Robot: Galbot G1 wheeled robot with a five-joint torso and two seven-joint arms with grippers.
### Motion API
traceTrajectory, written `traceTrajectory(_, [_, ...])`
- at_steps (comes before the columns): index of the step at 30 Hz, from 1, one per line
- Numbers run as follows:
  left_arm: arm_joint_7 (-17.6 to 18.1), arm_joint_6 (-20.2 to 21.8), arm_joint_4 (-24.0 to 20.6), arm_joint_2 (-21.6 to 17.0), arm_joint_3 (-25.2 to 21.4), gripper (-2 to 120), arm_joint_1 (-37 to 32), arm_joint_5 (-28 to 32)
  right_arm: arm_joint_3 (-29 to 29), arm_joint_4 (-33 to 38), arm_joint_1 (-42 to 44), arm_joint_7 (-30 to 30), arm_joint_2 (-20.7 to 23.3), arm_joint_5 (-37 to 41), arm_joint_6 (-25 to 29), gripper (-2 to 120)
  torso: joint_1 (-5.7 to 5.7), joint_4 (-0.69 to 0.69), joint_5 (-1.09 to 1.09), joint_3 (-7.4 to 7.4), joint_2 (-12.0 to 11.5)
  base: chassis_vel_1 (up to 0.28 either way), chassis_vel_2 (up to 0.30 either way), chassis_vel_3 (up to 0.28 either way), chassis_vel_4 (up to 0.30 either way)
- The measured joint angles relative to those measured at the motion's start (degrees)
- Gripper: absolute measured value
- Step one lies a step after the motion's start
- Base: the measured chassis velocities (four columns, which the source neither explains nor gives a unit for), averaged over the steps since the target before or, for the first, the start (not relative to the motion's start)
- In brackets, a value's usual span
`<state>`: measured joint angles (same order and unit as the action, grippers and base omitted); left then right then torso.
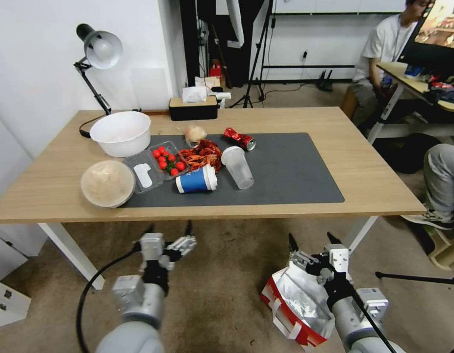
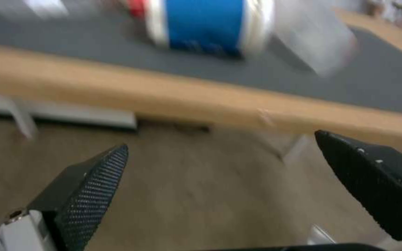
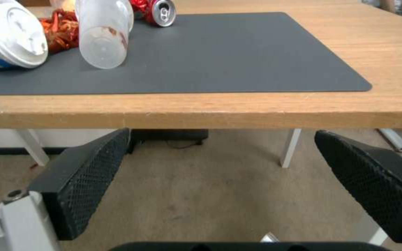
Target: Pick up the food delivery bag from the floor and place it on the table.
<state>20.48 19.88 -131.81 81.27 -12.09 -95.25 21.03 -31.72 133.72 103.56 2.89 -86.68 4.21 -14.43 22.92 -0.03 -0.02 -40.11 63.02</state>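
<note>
Food delivery bag [image 1: 298, 304] on the floor [image 1: 222, 274], standing upright near the front right table leg, just below and beside the right gripper [image 1: 313, 241]. Not yet grasped. Right jaws spread wide, nothing between them, aimed toward the table [image 1: 379, 186] edge rather than down at the bag. Left gripper [image 1: 169, 229] also spread and empty, hovering over bare carpet under the near table edge.

Bag orientation: long axis roughly diagonal, running from near right of the robot up toward the table; open foil-lined mouth facing up, red side wall toward the robot. White handles [image 1: 281, 318] flopped at the lower left side, near the red rim.

Risks, judged:
- Soft paper wall, likely to crumple or slip if pinched on the foil face instead of a handle or rim.
- Mouth wide open, so contents, if any, may spill on lifting.
- Tall bag swinging into the table edge on the way up.
- Left half of dark grey mat [image 1: 295, 166] crowded: blue paper cup [image 1: 195, 180], clear plastic cup [image 1: 238, 166], crushed red can [image 1: 240, 139] could get knocked; right part of mat safer for landing.
</note>
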Motion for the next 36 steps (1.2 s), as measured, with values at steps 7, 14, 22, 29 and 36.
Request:
traceTrajectory(7, [1.1, -3.8, 0.1, -0.4, 0.8, 100, -0.7, 0.8, -0.1, 0.3, 0.2, 0.0, -0.1, 0.0, 0.5, 100, 0.00, 0.03, 0.02, 0.00, 0.0, 0.000, 0.000, 0.000, 0.000])
traceTrajectory(14, [0.6, -7.7, 0.4, -0.7, 0.4, 100, -1.9, 0.5, -0.2, 0.8, 0.5, 0.0, -0.2, -0.3, 1.2, 100, 0.00, 0.03, 0.02, 0.00, 0.0, 0.000, 0.000, 0.000, 0.000])
traceTrajectory(22, [1.1, -9.7, 0.6, -0.7, 0.2, 100, -2.3, 1.5, -0.1, 0.8, 0.9, 0.0, -0.2, -0.9, 2.0, 100, 0.00, 0.03, 0.02, 0.00, 0.0, 0.000, 0.000, 0.000, 0.000])
traceTrajectory(29, [2.7, -8.9, -0.5, -0.8, 0.1, 100, -1.9, 4.1, 0.0, 0.5, 0.9, 0.1, -0.3, -1.1, 2.2, 100, -0.21, 0.02, 0.02, 0.20, -0.4, 0.000, 0.000, 0.000, 0.000])
traceTrajectory(36, [2.8, -8.6, -0.7, -0.7, -0.1, 100, -1.9, 4.2, 0.2, 0.2, 0.8, 0.2, -0.3, -1.1, 2.2, 100, -1.14, 0.03, 0.02, 1.38, -2.5, 0.000, 0.000, 0.000, 0.000])
